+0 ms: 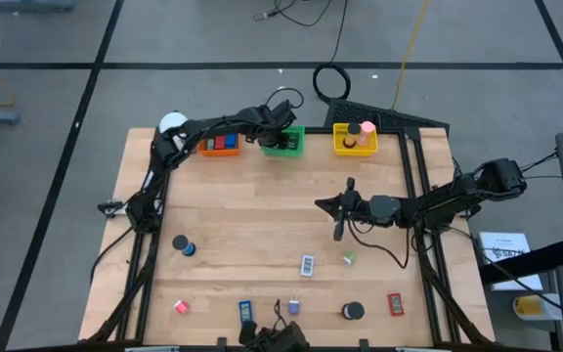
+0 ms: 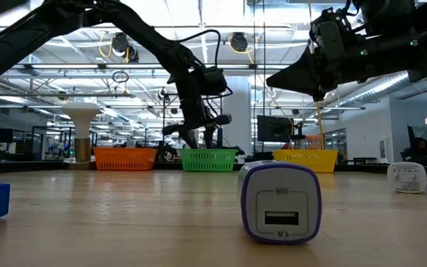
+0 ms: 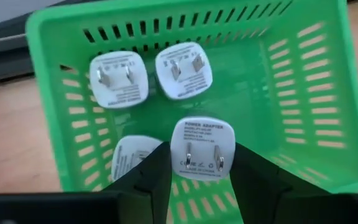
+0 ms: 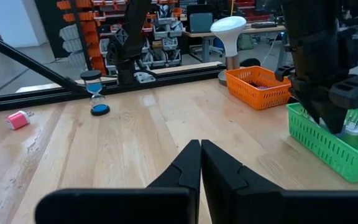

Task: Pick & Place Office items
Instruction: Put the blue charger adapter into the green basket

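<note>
The left pincer (image 3: 194, 177) hangs over the green tray (image 3: 328, 93) at the far edge of the surface (image 1: 262, 215), its fingers (image 3: 148, 180) set at a middling width around a white power adapter (image 3: 202, 148), prongs facing the wrist camera; whether the pads actually press its sides I cannot tell; two more white adapters (image 3: 119, 79) lie on the tray floor beyond it, and another shows partly behind one finger; the orange tray (image 1: 220, 144) stands just beside the green one, holding blue and red pieces, and the yellow tray (image 1: 355, 140) farther along holds a pink hourglass (image 1: 368, 128); the right pincer (image 4: 200, 163) hovers over the middle of the surface, fingers pressed together and empty; scattered on the near half lie an hourglass with blue sand (image 1: 183, 245), a pink piece (image 1: 181, 306), a blue rectangle (image 1: 245, 312), a white-and-purple adapter (image 2: 281, 203), a small green bit (image 1: 349, 258), a black-capped hourglass (image 1: 352, 311) and a red rectangle (image 1: 395, 304); a white lamp (image 1: 172, 123) stands at the far corner beside the orange tray.
</note>
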Robot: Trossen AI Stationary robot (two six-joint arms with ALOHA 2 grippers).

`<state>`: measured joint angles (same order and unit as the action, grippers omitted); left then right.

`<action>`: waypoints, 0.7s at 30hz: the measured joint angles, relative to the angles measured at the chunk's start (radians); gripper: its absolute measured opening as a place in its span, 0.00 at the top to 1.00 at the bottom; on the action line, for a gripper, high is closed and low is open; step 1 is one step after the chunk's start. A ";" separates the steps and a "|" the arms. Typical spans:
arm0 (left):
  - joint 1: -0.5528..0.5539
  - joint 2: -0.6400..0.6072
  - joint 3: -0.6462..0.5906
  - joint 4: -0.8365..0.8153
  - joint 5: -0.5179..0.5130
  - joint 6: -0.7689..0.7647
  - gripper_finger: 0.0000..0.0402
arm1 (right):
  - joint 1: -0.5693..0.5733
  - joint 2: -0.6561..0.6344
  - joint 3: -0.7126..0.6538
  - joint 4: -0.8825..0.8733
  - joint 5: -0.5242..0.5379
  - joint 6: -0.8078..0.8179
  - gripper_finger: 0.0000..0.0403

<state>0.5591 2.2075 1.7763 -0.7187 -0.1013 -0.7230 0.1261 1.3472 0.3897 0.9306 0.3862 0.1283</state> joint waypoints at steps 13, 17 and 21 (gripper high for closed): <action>-0.004 0.017 -0.001 0.001 0.001 0.033 0.63 | 0.000 0.000 0.000 0.000 0.000 -0.005 0.99; -0.005 0.017 -0.001 -0.004 -0.004 0.040 0.63 | 0.000 0.000 0.000 0.000 0.000 -0.006 0.99; -0.005 0.017 -0.001 -0.024 -0.004 0.040 0.63 | 0.000 0.000 0.000 0.000 0.000 -0.009 0.99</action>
<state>0.5541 2.2246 1.7756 -0.7431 -0.1055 -0.6827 0.1265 1.3472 0.3897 0.9308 0.3862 0.1194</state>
